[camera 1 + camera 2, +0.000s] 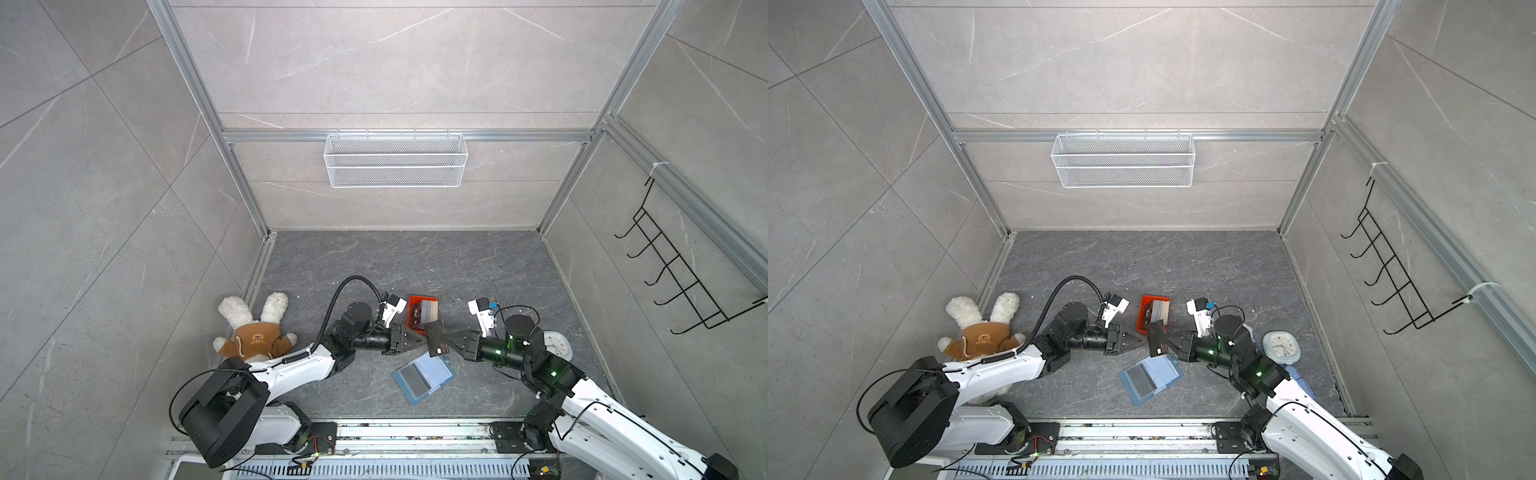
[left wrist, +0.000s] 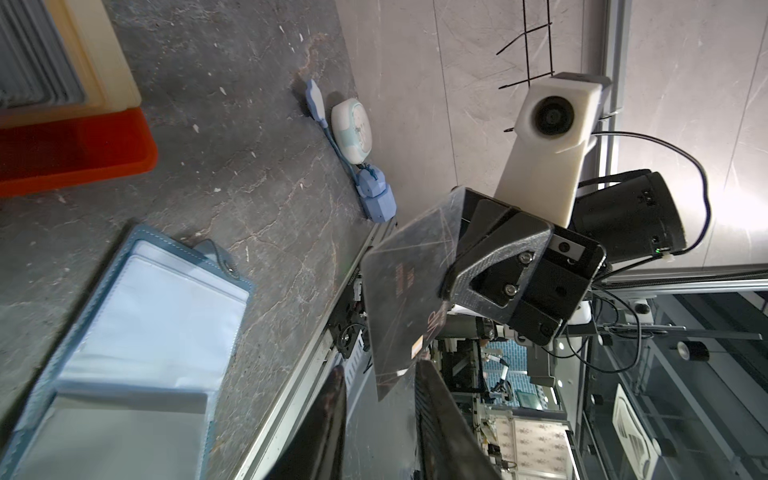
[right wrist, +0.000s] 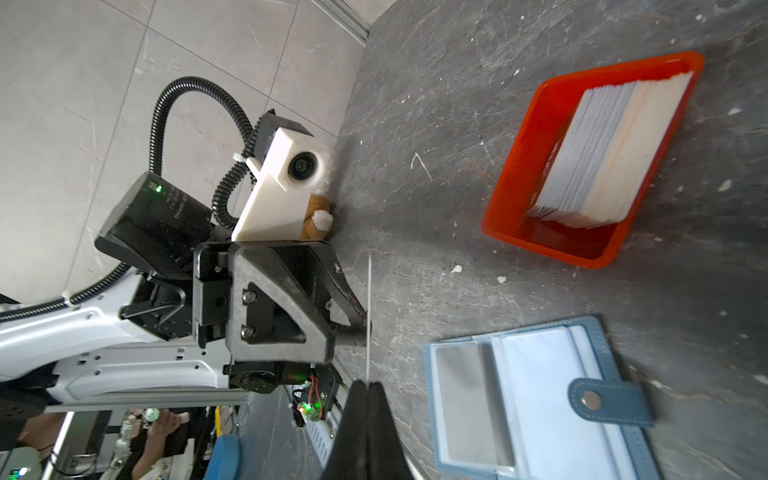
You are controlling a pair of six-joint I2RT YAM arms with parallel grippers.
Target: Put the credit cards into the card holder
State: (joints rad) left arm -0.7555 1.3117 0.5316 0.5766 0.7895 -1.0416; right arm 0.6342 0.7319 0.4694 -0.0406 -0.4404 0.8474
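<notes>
Right gripper [image 1: 450, 341]: clenched on black card [image 1: 436, 341], gripping one edge, card clear of table [image 1: 374, 266]. Left gripper [image 1: 424, 338]: opposite, at card's other side, fingers [image 2: 328, 417] parted, released, card corner between them; cannot tell whether touching. Just beyond card: stack [image 1: 429, 311] on edge in orange tray [image 1: 415, 300]. On table below card, nearer arm bases: holder [image 1: 424, 376], open, clear pockets up.

One card holder [image 1: 422, 374], one held card [image 1: 436, 338], one orange tray [image 1: 415, 299], one clock [image 1: 557, 343]
</notes>
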